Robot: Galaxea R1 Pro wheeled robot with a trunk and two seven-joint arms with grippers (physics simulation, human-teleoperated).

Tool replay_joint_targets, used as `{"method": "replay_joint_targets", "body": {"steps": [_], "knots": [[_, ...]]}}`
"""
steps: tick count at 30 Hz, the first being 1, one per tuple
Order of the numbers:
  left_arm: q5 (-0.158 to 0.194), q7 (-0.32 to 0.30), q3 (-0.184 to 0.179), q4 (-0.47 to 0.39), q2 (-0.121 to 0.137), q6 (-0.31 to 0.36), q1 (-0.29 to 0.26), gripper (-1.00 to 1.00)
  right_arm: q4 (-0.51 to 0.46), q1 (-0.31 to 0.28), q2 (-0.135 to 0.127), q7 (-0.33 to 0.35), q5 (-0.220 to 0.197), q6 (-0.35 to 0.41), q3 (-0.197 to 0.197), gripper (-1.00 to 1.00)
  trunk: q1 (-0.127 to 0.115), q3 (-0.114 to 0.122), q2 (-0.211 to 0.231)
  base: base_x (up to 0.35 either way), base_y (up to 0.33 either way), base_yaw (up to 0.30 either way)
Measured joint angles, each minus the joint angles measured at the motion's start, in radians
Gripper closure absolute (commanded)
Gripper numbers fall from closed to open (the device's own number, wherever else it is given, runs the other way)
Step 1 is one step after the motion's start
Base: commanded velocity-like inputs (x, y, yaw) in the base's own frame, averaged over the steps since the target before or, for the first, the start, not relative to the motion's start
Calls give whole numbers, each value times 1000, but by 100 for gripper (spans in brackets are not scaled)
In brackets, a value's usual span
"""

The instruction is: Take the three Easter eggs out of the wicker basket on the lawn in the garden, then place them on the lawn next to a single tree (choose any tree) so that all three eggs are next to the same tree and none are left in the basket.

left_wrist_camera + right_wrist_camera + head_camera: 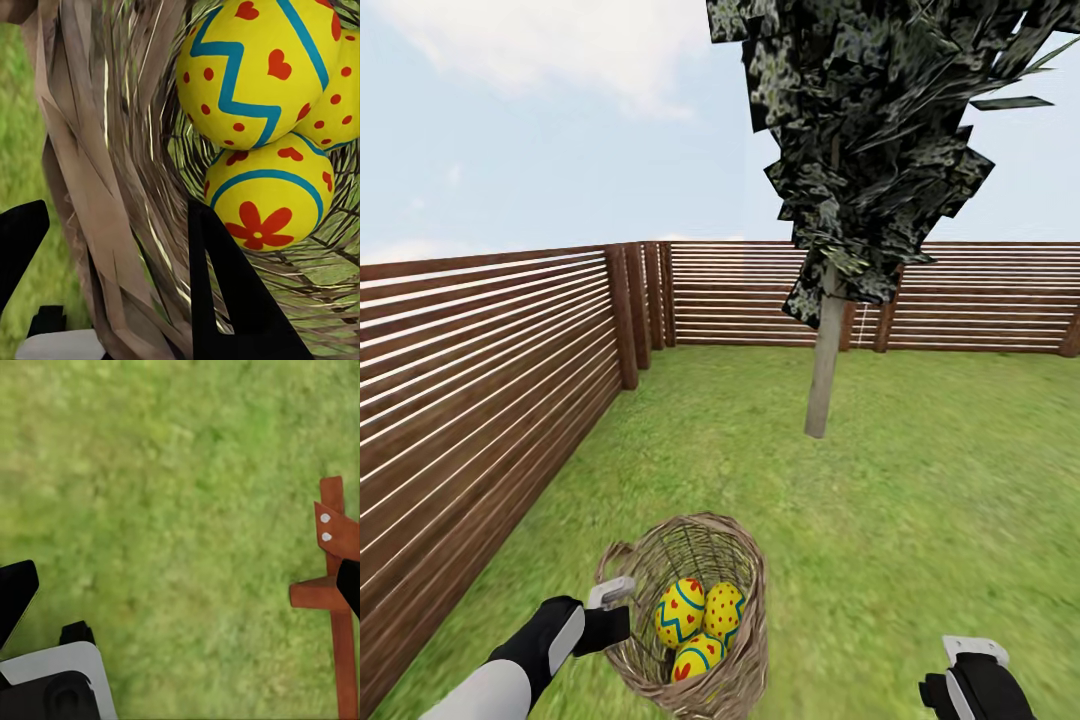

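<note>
My head camera looks down over the basket (690, 610); my left wrist camera shares it close-up, my right faces grass (180, 510).

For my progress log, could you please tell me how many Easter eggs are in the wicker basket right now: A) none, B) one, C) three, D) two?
C: three Easter eggs lie together inside the wicker basket, none on the lawn.
</note>
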Motion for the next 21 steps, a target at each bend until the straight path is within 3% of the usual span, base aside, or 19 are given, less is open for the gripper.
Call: {"method": "replay_joint_targets", "body": {"steps": [21], "knots": [[0, 0, -1, 0, 0, 0, 0, 100, 0, 0, 0, 0, 0, 0, 0, -100, 0, 0, 0, 330, 0, 0]]}}
